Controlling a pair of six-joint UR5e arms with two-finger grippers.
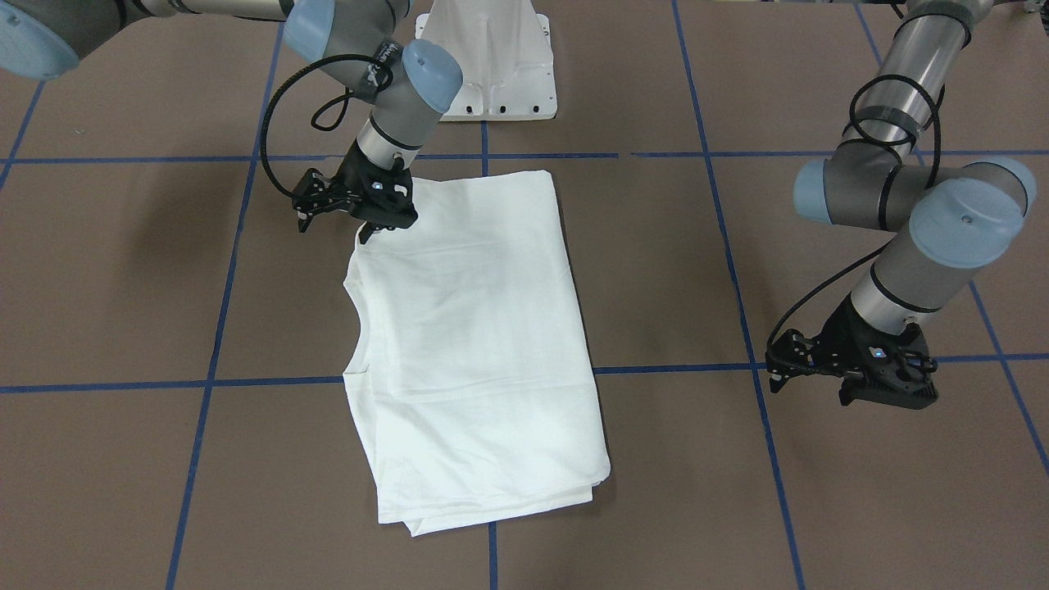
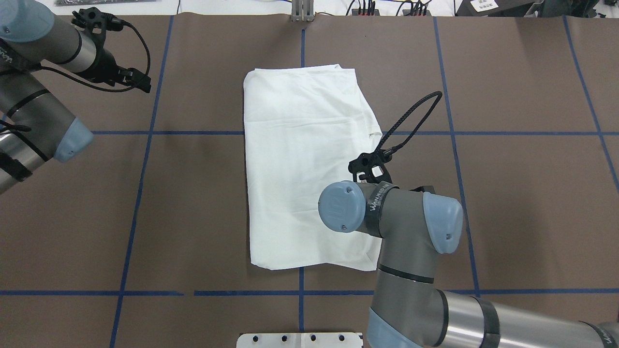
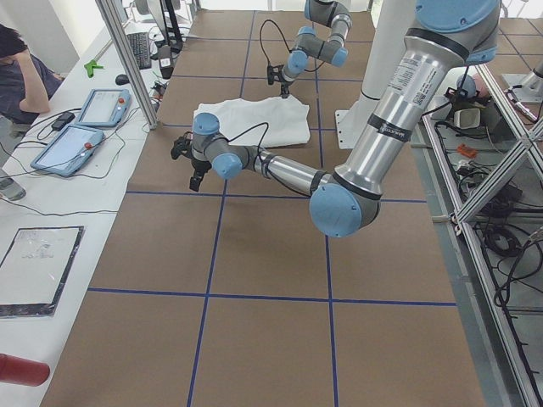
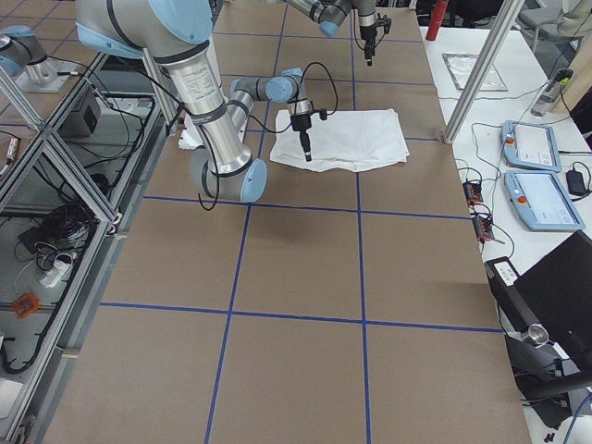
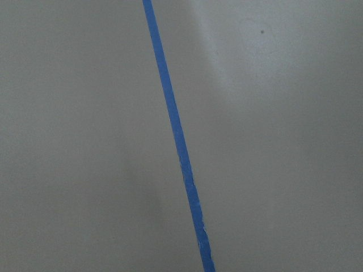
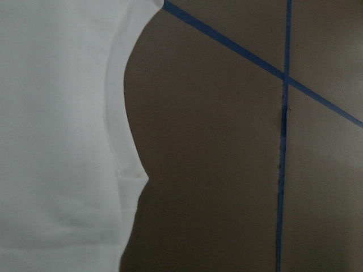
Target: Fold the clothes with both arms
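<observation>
Front view, I read right pincer (image 1: pixel 368 233) at corner of T-shirt (image 1: pixel 479 328) beside collar; fingertips masked by own housing, but not gripping. One T-shirt, folded flat mid-surface (image 1: pixel 123 287), sleeves out of sight. Left pincer (image 1: pixel 889 399) well apart over bare surface; fingers unseen, state unclear. Two pincers total.

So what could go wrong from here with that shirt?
The right tool is at one corner of the shirt, by the collar; a pull there might drag it or undo the stacked layers. The left tool hangs over bare table, well away, so nothing seems to steady the other side.
</observation>
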